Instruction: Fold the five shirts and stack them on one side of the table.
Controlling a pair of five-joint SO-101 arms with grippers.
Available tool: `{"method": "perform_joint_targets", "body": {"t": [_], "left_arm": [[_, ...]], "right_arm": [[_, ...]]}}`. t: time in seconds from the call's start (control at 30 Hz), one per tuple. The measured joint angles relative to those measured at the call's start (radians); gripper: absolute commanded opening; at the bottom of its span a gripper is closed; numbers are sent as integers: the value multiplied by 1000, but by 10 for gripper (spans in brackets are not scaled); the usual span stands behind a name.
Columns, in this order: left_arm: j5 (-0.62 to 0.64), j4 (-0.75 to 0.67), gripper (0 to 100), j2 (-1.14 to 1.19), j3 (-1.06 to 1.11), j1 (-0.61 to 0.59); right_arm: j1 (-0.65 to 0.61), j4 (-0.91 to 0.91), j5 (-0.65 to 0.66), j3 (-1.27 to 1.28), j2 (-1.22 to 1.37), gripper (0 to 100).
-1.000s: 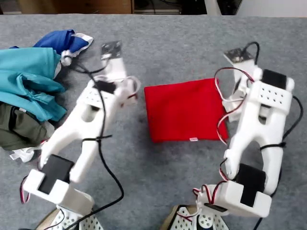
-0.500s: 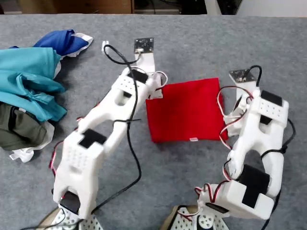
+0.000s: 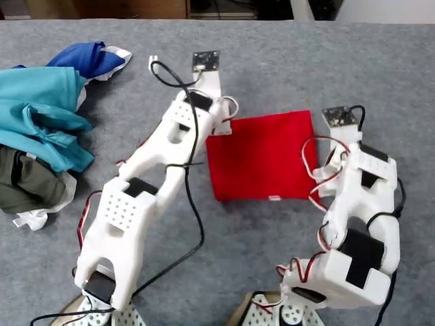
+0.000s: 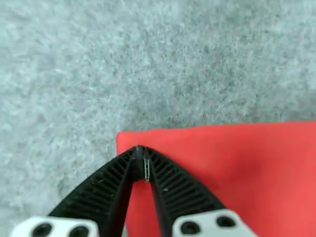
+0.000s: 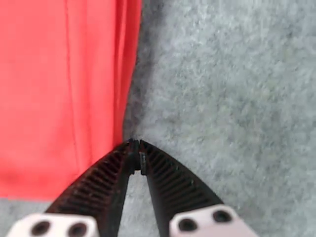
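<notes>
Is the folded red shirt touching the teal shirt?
Apart. High view shows a wide stretch of grey table between the red shirt and the teal shirt.

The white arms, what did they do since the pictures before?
The left pincer swung from beside the pile of shirts over to the far left corner of the red shirt. The right pincer slid back along its right edge. Shirt and pile stayed put.

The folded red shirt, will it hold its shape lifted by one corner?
Probably not: the folded red fabric shirt lies in soft layers, so it would likely droop and unfold. Pushed on the fuzzy grey tabletop, it may bunch rather than slide.
</notes>
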Motion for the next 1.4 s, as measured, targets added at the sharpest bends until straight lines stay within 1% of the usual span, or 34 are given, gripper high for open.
{"method": "perform_joint_targets", "body": {"t": [0.17, 0.27, 0.37, 0.47, 0.53, 0.6, 0.7, 0.83, 0.93, 1.0, 1.13, 1.2, 1.4], "left_arm": [[0, 187, 29, 0, -166, -23], [-17, 319, 94, 0, -295, -52], [-115, 463, 111, 0, -423, -66], [-155, 594, 111, 0, -575, -80], [-184, 671, 111, 0, -675, -100], [-203, 692, 111, -2, -709, -133], [-204, 701, 112, -5, -697, -206], [-229, 701, 111, -100, -568, -290], [-250, 701, 111, -167, -451, -327], [-255, 701, 111, -198, -390, -348], [-255, 701, 111, -227, -331, -382], [-255, 701, 111, -227, -328, -391], [-255, 701, 111, -227, -328, -399]], "right_arm": [[0, 127, 0, -55, -117, 9], [0, 233, 0, -141, -167, 19], [-11, 334, 0, -249, -166, 104], [-61, 394, 0, -354, -95, 217], [-100, 408, 0, -422, -11, 267], [-127, 417, 0, -494, 86, 277], [-157, 431, -31, -608, 241, 277], [-163, 453, -58, -766, 423, 277], [-172, 479, -74, -870, 532, 277], [-184, 494, -78, -925, 589, 256], [-207, 543, -104, -996, 629, 163], [-219, 569, -115, -1025, 635, 133], [-236, 654, -137, -1102, 635, 161]]}}
